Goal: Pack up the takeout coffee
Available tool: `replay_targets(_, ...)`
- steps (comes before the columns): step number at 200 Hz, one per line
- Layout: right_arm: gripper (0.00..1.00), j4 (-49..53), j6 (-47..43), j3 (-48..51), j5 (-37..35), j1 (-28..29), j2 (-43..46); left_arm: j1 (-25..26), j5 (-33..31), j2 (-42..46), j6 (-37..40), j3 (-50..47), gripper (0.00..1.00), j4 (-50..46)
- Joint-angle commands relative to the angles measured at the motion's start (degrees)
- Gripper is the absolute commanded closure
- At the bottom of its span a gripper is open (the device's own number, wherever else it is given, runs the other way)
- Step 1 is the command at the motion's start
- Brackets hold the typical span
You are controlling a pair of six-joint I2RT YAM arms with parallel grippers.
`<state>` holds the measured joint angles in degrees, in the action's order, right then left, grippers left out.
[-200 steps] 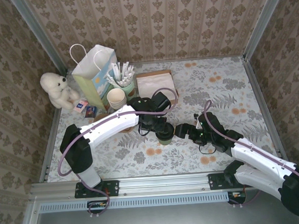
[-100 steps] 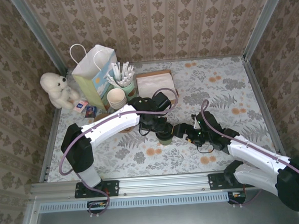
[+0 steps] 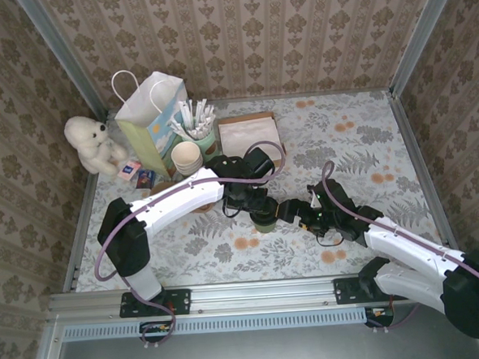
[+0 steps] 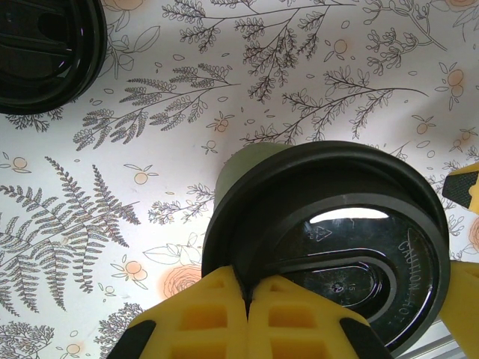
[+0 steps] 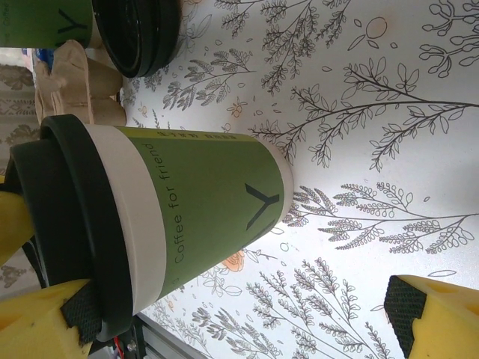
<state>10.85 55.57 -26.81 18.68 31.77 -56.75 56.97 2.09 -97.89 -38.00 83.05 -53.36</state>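
The takeout coffee (image 3: 266,220), a green paper cup (image 5: 202,194) with a black lid (image 4: 337,239), stands upright on the floral table near the middle. My left gripper (image 3: 256,204) hangs over it, its yellow fingers (image 4: 209,314) pressed together on the lid's near rim. My right gripper (image 3: 294,211) is level with the cup on its right side and open. One of its fingertips (image 5: 52,318) lies by the lid and the other (image 5: 438,314) past the cup's base, so the cup sits at the edge of the gap.
At the back left stand a paper gift bag (image 3: 148,120), a teddy bear (image 3: 93,144), cream cups (image 3: 187,158), a stick holder (image 3: 199,127) and a brown tray (image 3: 249,134). A spare black lid (image 4: 41,45) and cardboard carrier (image 5: 75,75) lie close by.
My right gripper has barely moved and still flanks the cup. The left arm and the cup have stayed where they were.
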Motion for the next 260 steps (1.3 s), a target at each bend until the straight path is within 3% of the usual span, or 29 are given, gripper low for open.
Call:
replay_targets(1, 0.00, 3.4, -0.7, -0.4, -1.0, -0.1, -0.8, 0.5, 1.0, -1.9, -0.5, 1.1, 1.00, -1.4)
replay_targets(108, 0.00, 6.0, -0.5, -0.7, -1.3, -0.1, -3.1, 0.5, 2.0, -2.6, 0.5, 0.0, 1.00, -2.2)
replay_targets(183, 0.00, 8.8, 3.1, 1.6, -3.5, -0.1, -6.4, -0.2, 5.9, -4.8, 0.9, -10.2, 1.00, -1.9)
replay_targets(206, 0.00, 10.4, 2.6, -0.2, -3.3, -0.3, -5.8, -0.2, 4.2, -6.3, 3.0, -7.3, 1.00, -3.8)
replay_targets(243, 0.00, 7.1, 0.0, -6.8, 6.1, -4.3, -0.8, -1.9, -0.5, -4.5, 10.1, 0.4, 1.00, -6.3)
replay_targets(260, 0.00, 5.8, -3.2, -8.9, 5.0, -7.2, -0.1, -2.8, -1.0, -4.4, 14.6, 3.5, 1.00, -6.2)
